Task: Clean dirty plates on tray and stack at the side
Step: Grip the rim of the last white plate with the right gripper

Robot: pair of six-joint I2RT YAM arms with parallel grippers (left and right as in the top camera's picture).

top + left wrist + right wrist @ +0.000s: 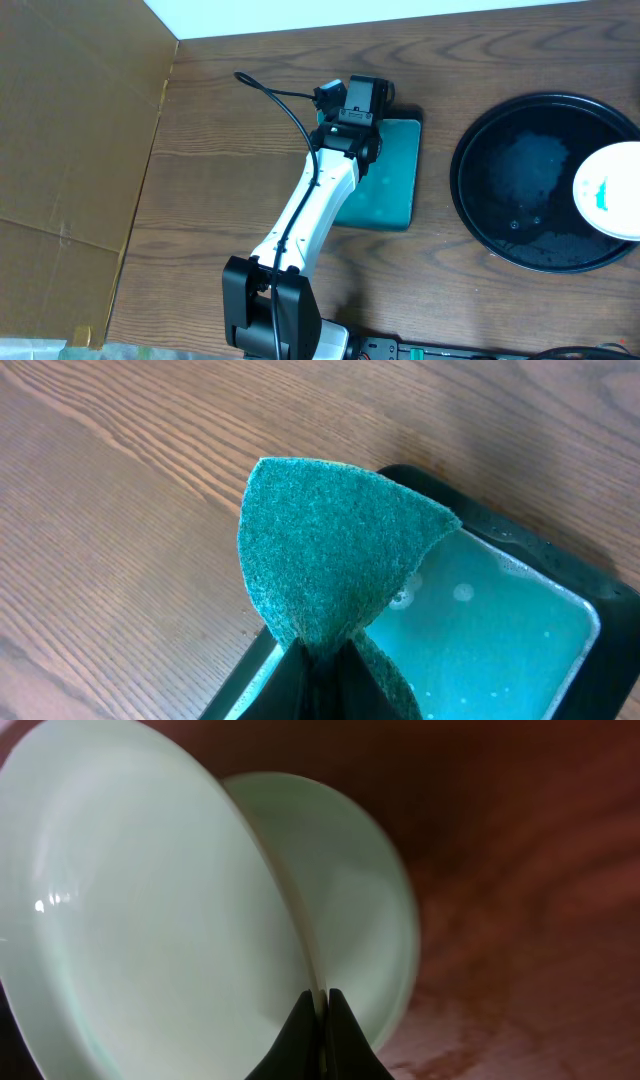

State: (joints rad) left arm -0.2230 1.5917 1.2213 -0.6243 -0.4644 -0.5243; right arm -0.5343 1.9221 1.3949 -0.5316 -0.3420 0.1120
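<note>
My left gripper [320,660] is shut on a folded teal scouring pad [335,550] and holds it above the corner of a small rectangular black tray of teal liquid [500,630]. From overhead this gripper [365,100] is over that tray's far end. My right gripper [323,1010] is shut on the rim of a white plate [150,920], seen edge-on. Overhead, that plate [610,190] shows a teal smear and sits over the right side of the large round black tray [520,180]. The right gripper itself is outside the overhead view. Another white plate shows behind the held one.
The small rectangular tray [390,170] lies mid-table, left of the round tray. A brown cardboard sheet [70,150] covers the left side. A white wall strip runs along the far edge. Wet streaks mark the round tray's floor [530,165].
</note>
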